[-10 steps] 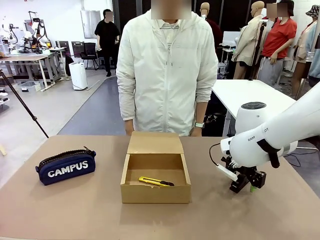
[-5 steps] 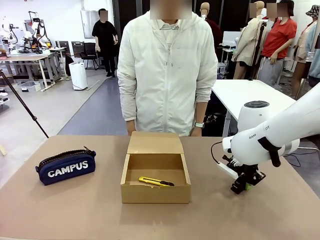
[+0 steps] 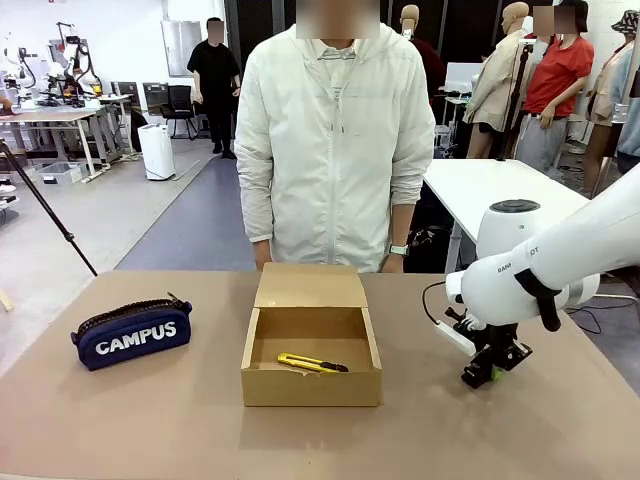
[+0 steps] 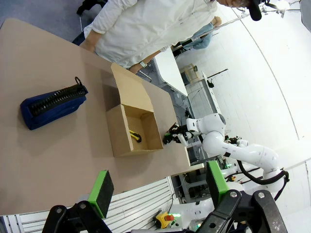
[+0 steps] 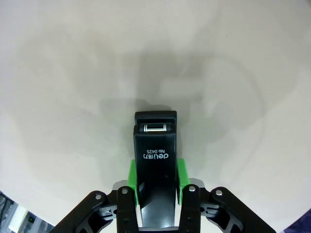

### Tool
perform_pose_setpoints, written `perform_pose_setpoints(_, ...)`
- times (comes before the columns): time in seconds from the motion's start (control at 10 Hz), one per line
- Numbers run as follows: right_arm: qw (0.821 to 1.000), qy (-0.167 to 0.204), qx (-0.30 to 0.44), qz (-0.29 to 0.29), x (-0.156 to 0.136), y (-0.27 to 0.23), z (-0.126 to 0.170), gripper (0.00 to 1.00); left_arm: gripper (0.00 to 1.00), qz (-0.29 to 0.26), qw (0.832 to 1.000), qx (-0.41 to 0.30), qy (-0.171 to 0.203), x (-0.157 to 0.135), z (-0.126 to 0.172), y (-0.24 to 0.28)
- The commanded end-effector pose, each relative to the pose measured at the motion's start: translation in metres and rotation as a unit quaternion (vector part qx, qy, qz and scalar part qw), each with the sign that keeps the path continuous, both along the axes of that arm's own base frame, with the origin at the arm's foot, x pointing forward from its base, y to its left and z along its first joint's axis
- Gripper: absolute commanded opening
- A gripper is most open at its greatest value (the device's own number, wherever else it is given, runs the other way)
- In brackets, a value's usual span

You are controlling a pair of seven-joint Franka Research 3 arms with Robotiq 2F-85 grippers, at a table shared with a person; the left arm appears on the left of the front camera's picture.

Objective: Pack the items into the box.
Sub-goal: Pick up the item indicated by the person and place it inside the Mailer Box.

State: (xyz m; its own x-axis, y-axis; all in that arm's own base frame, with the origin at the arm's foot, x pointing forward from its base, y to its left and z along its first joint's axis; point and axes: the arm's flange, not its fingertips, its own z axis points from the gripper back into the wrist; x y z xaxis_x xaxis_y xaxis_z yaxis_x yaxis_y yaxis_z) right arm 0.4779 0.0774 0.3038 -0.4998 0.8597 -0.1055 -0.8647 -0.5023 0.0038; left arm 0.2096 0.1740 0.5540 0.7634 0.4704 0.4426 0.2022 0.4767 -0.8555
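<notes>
In the right wrist view the small black stapler [image 5: 155, 160] lies flat on the table between the green pads [image 5: 131, 182], and my right gripper [image 5: 155, 184] is shut on its sides. From the front, that gripper [image 3: 487, 374] hangs low over the table to the right of the box [image 3: 310, 387]. The brown box stands open with its flap lid back, and the yellow-and-black utility knife [image 3: 312, 363] lies inside. At the left lies the navy "CAMPUS" pouch [image 3: 133, 335]. High above the table's near edge, my left gripper [image 4: 159, 183] is open and holds nothing.
A person in a white jacket [image 3: 335, 130] stands at the far edge behind the box, hands down. The left wrist view takes in the pouch [image 4: 51, 104], the box [image 4: 136, 131] and the right arm [image 4: 209, 133]. Bare tabletop lies between pouch and box.
My right gripper has shut on the stapler; a second ago its fingers stood apart around it. The arm shifted only slightly. Pouch, box and knife have not moved.
</notes>
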Motion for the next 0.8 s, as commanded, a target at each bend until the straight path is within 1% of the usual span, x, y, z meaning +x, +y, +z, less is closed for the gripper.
perform_pose_setpoints(0.0,0.999,0.006,-0.003,-0.038,-0.018,-0.008,0.061,0.0,1.0,-0.002,1.0,-0.003,-0.013,0.0,0.001,0.001)
perform_pose_setpoints(0.1,0.999,0.005,-0.001,-0.046,-0.041,-0.012,0.109,0.0,1.0,-0.002,1.0,-0.003,-0.013,0.0,0.001,0.001)
perform_pose_setpoints(0.2,0.995,-0.001,-0.04,-0.087,-0.061,-0.012,0.143,0.0,1.0,-0.002,1.0,-0.003,-0.013,0.0,0.001,0.001)
perform_pose_setpoints(0.3,0.991,0.012,-0.057,-0.12,-0.074,-0.014,0.164,0.0,1.0,-0.002,1.0,-0.003,-0.013,0.0,0.001,0.001)
perform_pose_setpoints(0.4,0.982,0.016,-0.048,-0.179,-0.078,-0.022,0.176,0.0,1.0,-0.002,1.0,-0.003,-0.013,0.0,0.001,0.001)
perform_pose_setpoints(0.5,0.977,0.029,-0.001,-0.21,-0.073,-0.032,0.171,0.0,1.0,-0.002,1.0,-0.003,-0.013,0.0,0.001,0.001)
perform_pose_setpoints(0.6,0.991,0.005,-0.038,-0.128,-0.081,-0.025,0.174,0.0,1.0,-0.002,1.0,-0.003,-0.013,0.0,0.001,0.001)
perform_pose_setpoints(0.7,0.991,0.005,-0.038,-0.128,-0.081,-0.025,0.174,0.0,1.0,-0.002,1.0,-0.003,-0.013,0.0,0.001,0.001)
